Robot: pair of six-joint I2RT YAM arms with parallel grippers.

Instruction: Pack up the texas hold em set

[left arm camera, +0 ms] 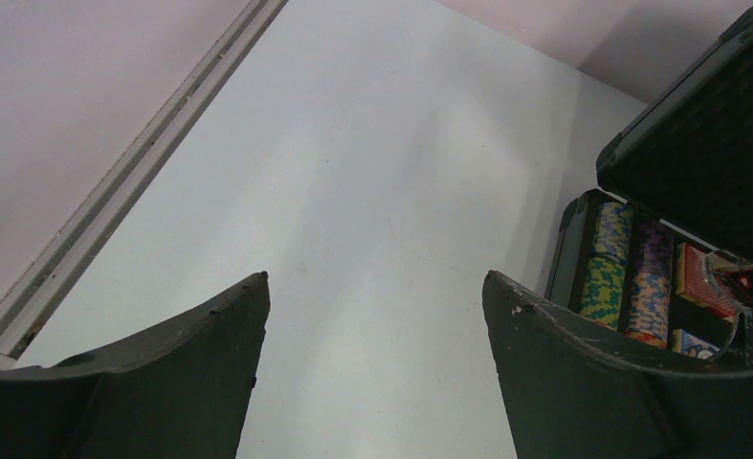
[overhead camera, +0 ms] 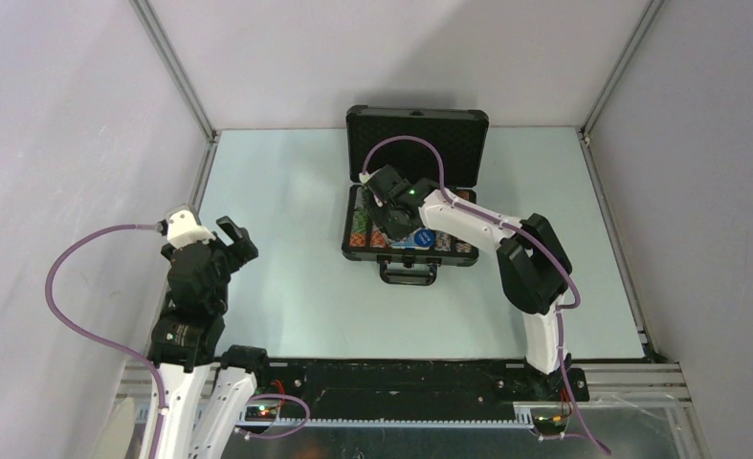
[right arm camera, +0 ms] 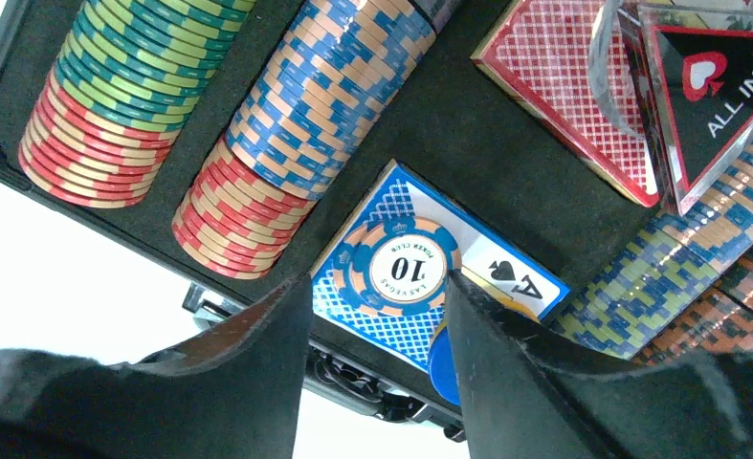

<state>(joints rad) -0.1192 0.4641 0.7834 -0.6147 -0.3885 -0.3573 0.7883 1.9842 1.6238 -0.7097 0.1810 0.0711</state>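
The black briefcase (overhead camera: 415, 139) lies open at the table's far middle with its lid up and its handle (overhead camera: 409, 274) toward me. My right gripper (overhead camera: 394, 225) hangs open and empty just above the tray. In the right wrist view its jaws (right arm camera: 377, 277) frame a blue card box (right arm camera: 430, 287) with a "10" chip face on it. Rows of multicoloured chips (right arm camera: 305, 124) lie in the foam. The red-patterned deck (right arm camera: 568, 91) and the dark triangular "ALL IN" marker (right arm camera: 721, 81) are at the upper right. A blue round button (right arm camera: 442, 368) peeks out beside the right finger. My left gripper (overhead camera: 233, 237) is open and empty at the table's left.
In the left wrist view the open jaws (left arm camera: 374, 276) point across bare table toward the back wall, with the case off to the right. A metal frame rail (left arm camera: 133, 182) runs along the left edge. Grey walls enclose the table on three sides.
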